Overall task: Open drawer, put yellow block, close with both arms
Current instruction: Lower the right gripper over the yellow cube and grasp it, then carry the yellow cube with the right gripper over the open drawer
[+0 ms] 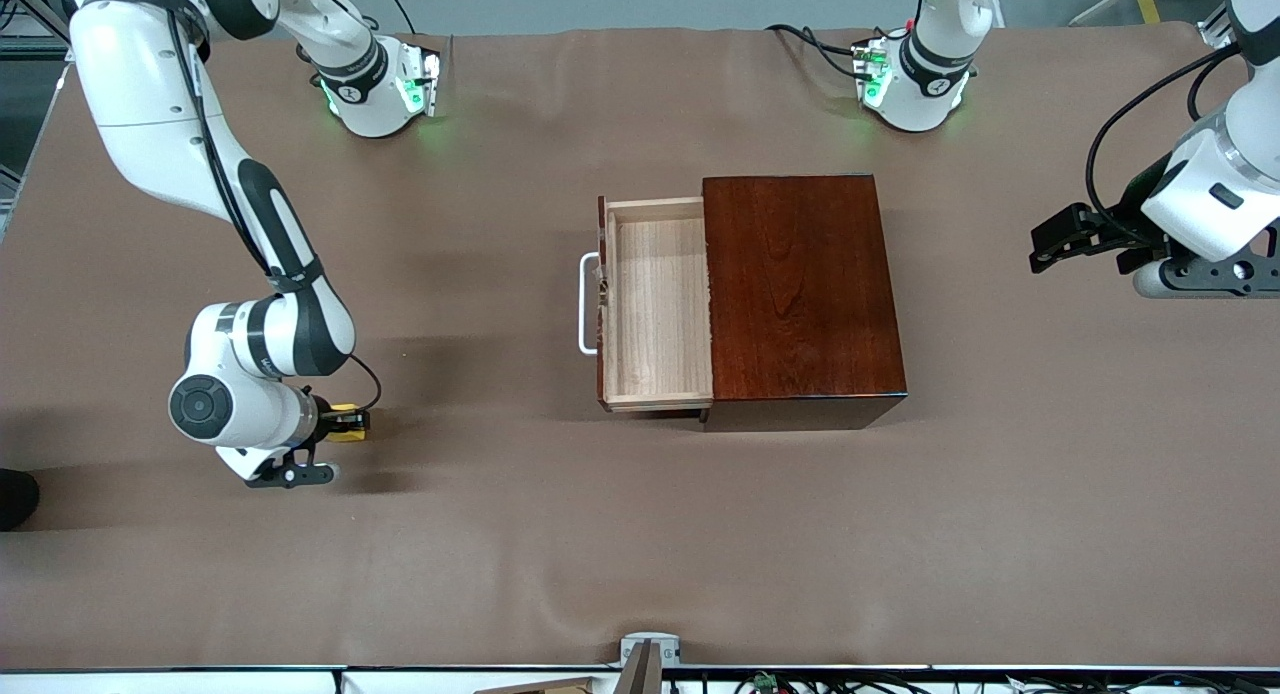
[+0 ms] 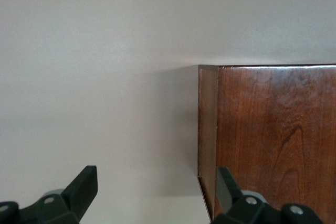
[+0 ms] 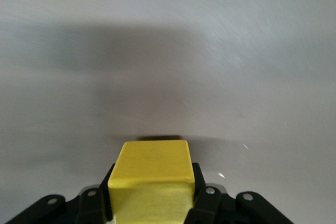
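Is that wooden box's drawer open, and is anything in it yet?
Open and empty: the drawer is pulled out of the wooden box, showing only bare pale wood inside.

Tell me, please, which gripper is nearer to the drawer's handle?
Right. The right gripper holds the yellow block toward the right arm's end, which the handle faces. The left gripper, open, waits past the box.

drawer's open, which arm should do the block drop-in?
Right. The right gripper is already shut on the yellow block, at the right arm's end of the table, which is the end the open drawer faces. The left gripper waits open and empty beside the box's closed end.
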Controlling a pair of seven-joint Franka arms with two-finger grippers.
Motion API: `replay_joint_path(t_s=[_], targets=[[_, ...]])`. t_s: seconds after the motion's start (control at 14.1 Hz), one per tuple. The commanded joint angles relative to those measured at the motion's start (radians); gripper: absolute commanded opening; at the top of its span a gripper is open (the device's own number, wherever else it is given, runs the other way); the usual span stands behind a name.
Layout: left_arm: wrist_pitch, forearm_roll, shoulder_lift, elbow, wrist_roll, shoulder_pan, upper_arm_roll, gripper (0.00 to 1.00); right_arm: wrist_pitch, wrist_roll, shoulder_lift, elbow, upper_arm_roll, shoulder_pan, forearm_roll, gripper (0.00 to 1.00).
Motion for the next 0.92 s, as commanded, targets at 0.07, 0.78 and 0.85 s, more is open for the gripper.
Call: replay_joint_path(t_s=[0.07,0.78,0.85], targets=[[0.005,0.0,0.003,0.003,-0.002,0.006,-0.004,1.0,-0.013,-0.145,-0.05,0.039,0.069,-0.008,0.007,0.17],[0.02,-0.002,0.011,0.002,-0.003,0.006,-0.004,1.0,-0.015,-0.283,-0.099,0.069,0.164,-0.003,0.007,0.17],[0.022,-0.002,0.011,0.002,-0.003,0.006,-0.004,1.0,-0.016,-0.285,-0.112,0.069,0.184,-0.003,0.007,0.16]])
